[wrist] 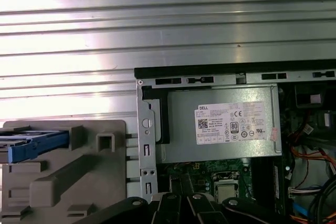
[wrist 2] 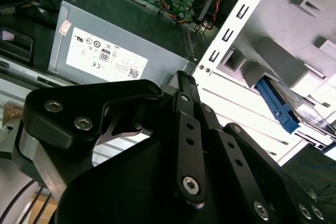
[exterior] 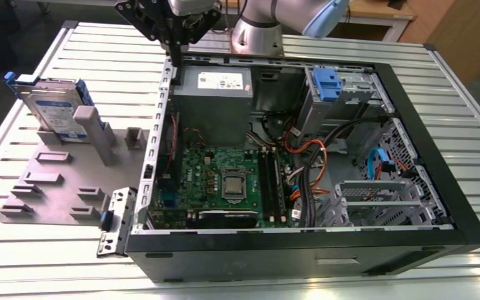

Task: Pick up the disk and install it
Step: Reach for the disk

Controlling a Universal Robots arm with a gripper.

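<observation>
surface: a ribbed aluminium table (exterior: 23,250) carries the whole setup. wooden furniture (exterior: 457,31) is seen behind it at the exterior view's far right.

containers, from the exterior view's left to its right:
- a grey moulded fixture plate (exterior: 57,181) lies flat on the table, just beside the computer case. the disk (exterior: 57,109) is held upright on edge in a slot at the plate's far end, well apart from the gripper.
- an open black computer case (exterior: 307,256) lies on its side with the panel off. inside are seen a grey power supply (exterior: 215,94) at the far end, a green motherboard (exterior: 223,181) nearer the camera, orange cables (exterior: 307,147) and a metal drive bay (exterior: 365,94) with a blue plastic tab (exterior: 327,84) in it.

gripper: the black gripper (exterior: 173,45) is hung from the robot arm (exterior: 265,25) above the case's far corner, near the power supply. in the second wrist view the gripper (wrist 2: 182,80) tips are seen drawn together, and nothing is held between them.

disk appearance: a flat silver drive with a white-and-blue label facing the exterior camera, edged by a blue carrier frame. in the first wrist view the disk (wrist: 31,142) is seen edge-on at the plate's end. in the second wrist view the disk (wrist 2: 302,116) is partly hidden behind the fixture's posts.
</observation>
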